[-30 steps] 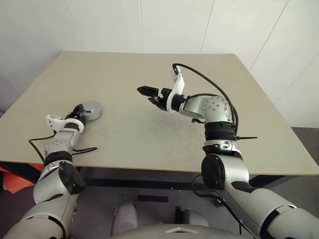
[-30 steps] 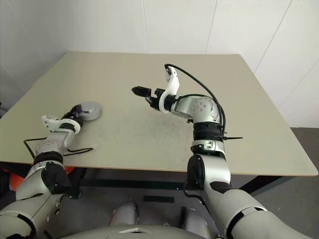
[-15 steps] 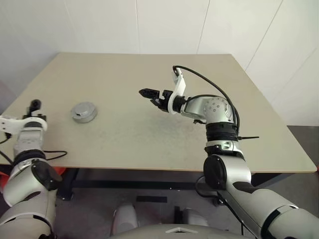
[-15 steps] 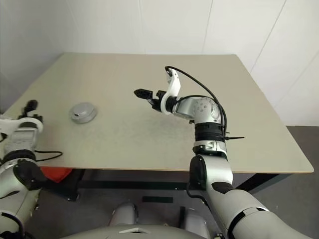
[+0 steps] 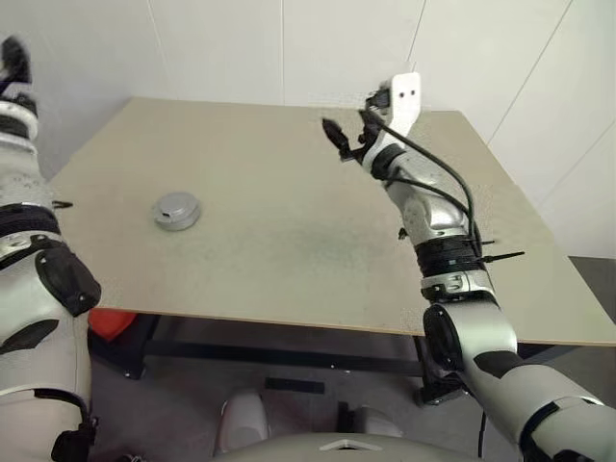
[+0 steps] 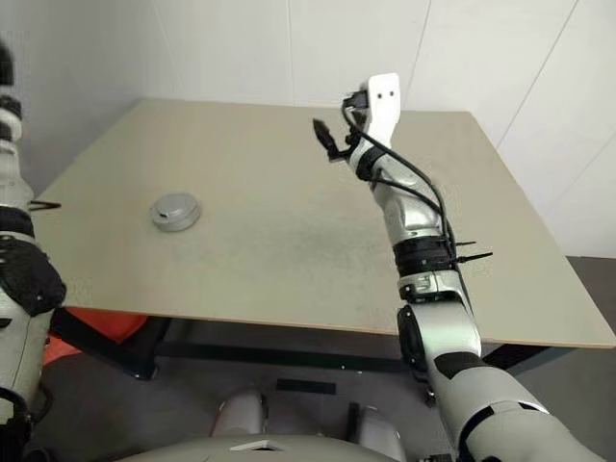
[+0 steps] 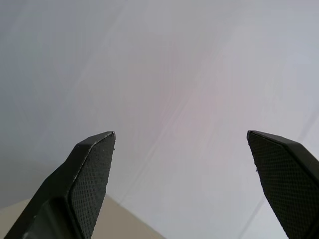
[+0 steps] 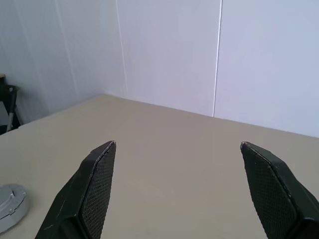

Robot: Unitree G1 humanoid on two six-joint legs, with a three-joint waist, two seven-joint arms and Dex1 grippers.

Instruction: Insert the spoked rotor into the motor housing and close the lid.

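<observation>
Apparently lidded, the motor housing (image 5: 177, 210) sits on the table (image 5: 289, 241).

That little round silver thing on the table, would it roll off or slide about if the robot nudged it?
The closed motor housing is a low round disc lying flat on the table, so it would probably slide rather than roll or tip. It looks like smooth metal, so likely stiff, fairly heavy for its size, and perhaps slippery for the fingers.
</observation>
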